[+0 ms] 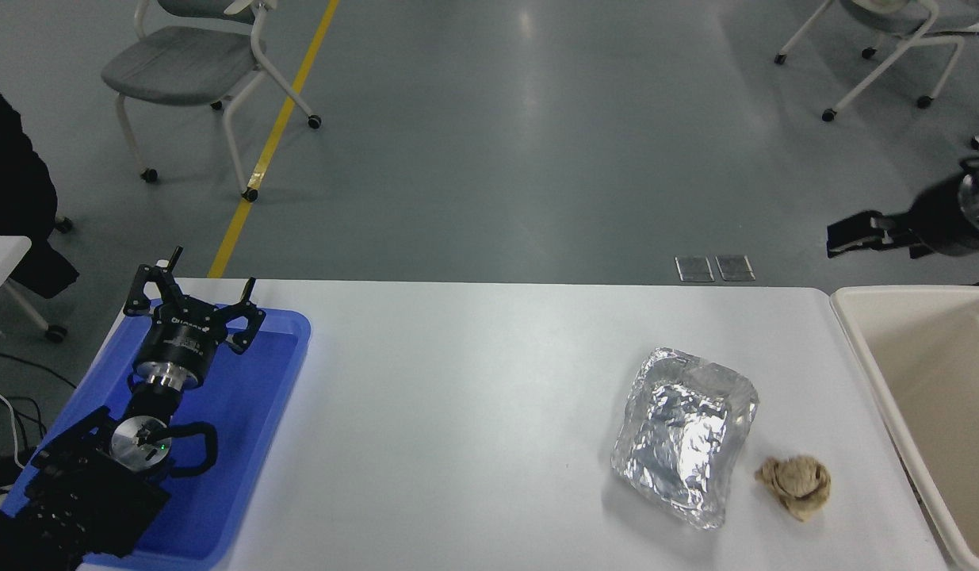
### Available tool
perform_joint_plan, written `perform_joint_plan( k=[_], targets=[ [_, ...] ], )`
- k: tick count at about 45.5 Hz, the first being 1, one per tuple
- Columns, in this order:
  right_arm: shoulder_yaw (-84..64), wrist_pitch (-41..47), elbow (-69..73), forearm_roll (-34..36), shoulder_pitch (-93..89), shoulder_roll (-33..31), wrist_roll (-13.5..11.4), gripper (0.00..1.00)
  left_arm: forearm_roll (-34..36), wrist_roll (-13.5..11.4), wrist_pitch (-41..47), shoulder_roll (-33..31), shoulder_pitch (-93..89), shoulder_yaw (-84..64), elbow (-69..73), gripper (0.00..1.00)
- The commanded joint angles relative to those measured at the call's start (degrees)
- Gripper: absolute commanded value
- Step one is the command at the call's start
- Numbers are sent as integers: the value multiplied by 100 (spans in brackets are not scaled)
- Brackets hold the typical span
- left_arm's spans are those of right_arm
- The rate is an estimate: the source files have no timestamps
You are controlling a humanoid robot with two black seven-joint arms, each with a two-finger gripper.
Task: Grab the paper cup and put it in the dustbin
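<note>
High head view, facing forward-down, over table (473, 381)

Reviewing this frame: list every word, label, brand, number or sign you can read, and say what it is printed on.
No text here can be read with confidence.
Left gripper, parked over the blue tray: white lettering on its black body, too small and blurred to read.
Right gripper, foil tray, brown paper ball, dustbin, table: no print visible.
</note>
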Motion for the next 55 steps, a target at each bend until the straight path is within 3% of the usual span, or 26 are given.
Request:
perform_joint_plan(
  k=[1,6,17,22,34,55],
  targets=[
    [-358,889,976,821,1068,725,-7,100,1,0,0,5,8,0,3,100],
    [-675,942,1240,1454,1437,1085,-51,100,1,0,0,13,8,0,3,100],
    [-1088,960,1548,2782,1692,1657,-402,100,1,0,0,13,17,0,3,100],
    [-1395,960,1881,2773,1991,1570,-552,100,1,0,0,13,17,0,3,100],
    [-1519,960,2207,2703,2246,1209,-569,100,1,0,0,13,17,0,3,100],
    [-1440,960,2163,2703,2255,1244,-569,100,1,0,0,13,17,0,-14,100]
  ],
)
